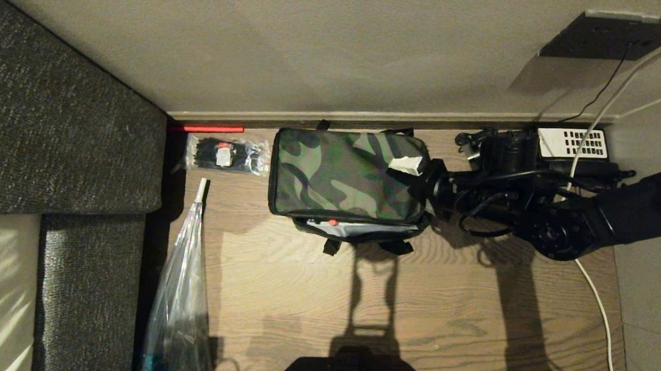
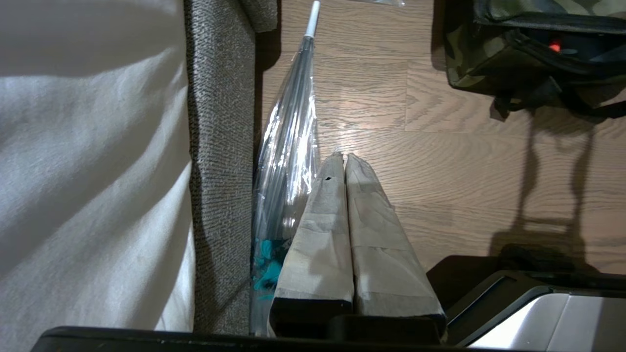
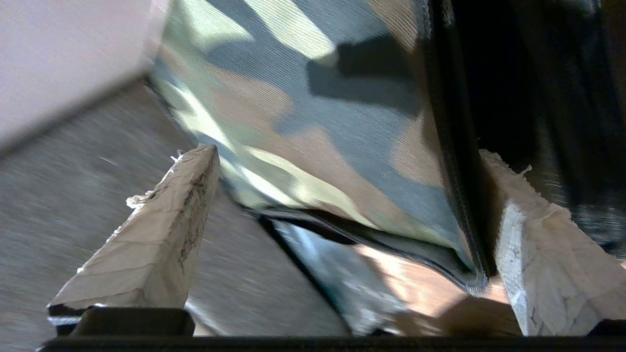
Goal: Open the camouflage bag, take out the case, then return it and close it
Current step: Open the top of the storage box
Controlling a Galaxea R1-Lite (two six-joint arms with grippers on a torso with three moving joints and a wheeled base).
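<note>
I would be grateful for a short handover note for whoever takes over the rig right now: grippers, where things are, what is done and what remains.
Right gripper: open, at the right-hand end of the camouflage bag, its fingers spread on either side of the lid's corner, holding nothing.
Left gripper: shut, empty, parked high over the wooden floor beside the umbrella.
Bag: on the floor against the wall, lid lying down over it, a gap along the front edge showing grey lining and a red spot.
Case: cannot be made out.
Done: cannot tell which stage this is.
Left: close the lid fully at the end; cannot tell whether opening it, removing the case and returning it are still to come before that.
</note>
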